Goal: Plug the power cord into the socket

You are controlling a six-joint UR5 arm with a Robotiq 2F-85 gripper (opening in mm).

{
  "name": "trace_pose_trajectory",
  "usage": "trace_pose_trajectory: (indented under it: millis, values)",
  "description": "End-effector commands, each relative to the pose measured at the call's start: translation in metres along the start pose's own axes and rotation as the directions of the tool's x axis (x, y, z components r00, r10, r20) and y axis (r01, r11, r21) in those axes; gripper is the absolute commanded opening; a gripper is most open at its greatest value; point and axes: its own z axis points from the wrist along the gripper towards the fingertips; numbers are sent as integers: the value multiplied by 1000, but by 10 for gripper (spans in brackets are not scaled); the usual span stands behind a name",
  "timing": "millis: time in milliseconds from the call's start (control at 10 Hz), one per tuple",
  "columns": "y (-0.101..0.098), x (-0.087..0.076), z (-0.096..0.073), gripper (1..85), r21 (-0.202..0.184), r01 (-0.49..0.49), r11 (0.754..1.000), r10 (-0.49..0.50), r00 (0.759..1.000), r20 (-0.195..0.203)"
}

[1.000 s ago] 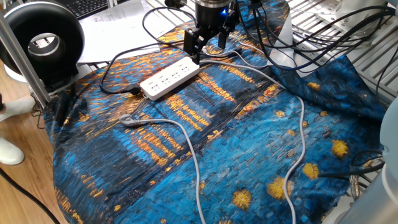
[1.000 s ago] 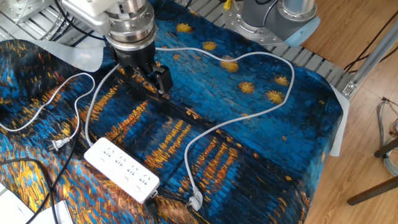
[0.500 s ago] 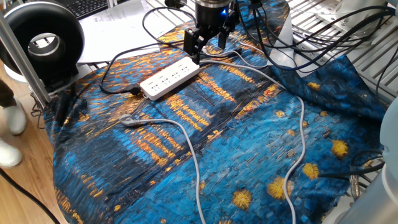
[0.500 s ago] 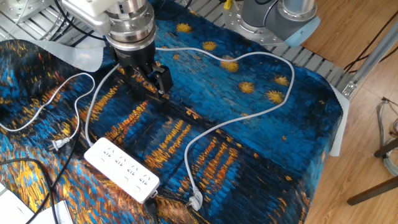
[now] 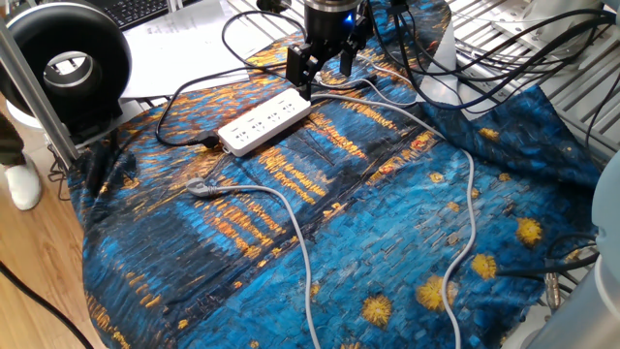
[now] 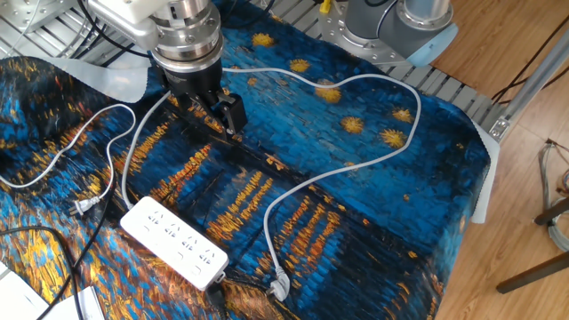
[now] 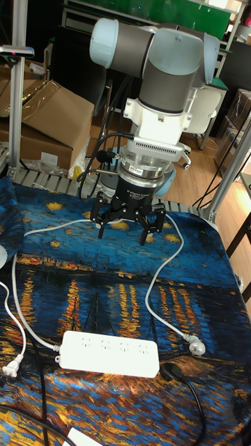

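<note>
The socket (image 5: 263, 121) (image 6: 173, 242) (image 7: 108, 354) is a long white power strip lying flat on the blue-and-gold cloth, with a black lead at one end. The power cord (image 6: 53, 169) is thin and white. It ends in a small plug (image 6: 80, 206) (image 7: 8, 368) that rests on the cloth just beyond one end of the strip. My gripper (image 5: 323, 60) (image 6: 209, 111) (image 7: 127, 226) hangs over the cloth behind the strip, open and empty, well away from the plug.
A thicker grey cable (image 6: 338, 169) loops across the cloth, and its loose metallic end (image 5: 199, 188) (image 6: 278, 286) (image 7: 195, 345) lies near the strip. Black cables (image 5: 504, 58) hang behind the arm. A black ring-shaped roll (image 5: 63, 68) stands at the table corner.
The arm, strip and cords have not moved. Only a white shoe on the floor at the left edge of one fixed view has shifted.
</note>
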Motion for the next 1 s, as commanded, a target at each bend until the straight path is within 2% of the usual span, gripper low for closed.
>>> trace_pose_trajectory:
  millis: [0, 400, 700, 900]
  values:
    - [-11, -41, -3, 13, 69, 99, 993, -108, 983, 151]
    - [-8, -42, -1, 13, 73, 86, 994, -97, 983, 153]
    - [-5, -46, 0, 13, 66, 88, 994, -98, 980, 170]
    - [-10, -41, 2, 13, 85, 86, 993, -98, 984, 147]
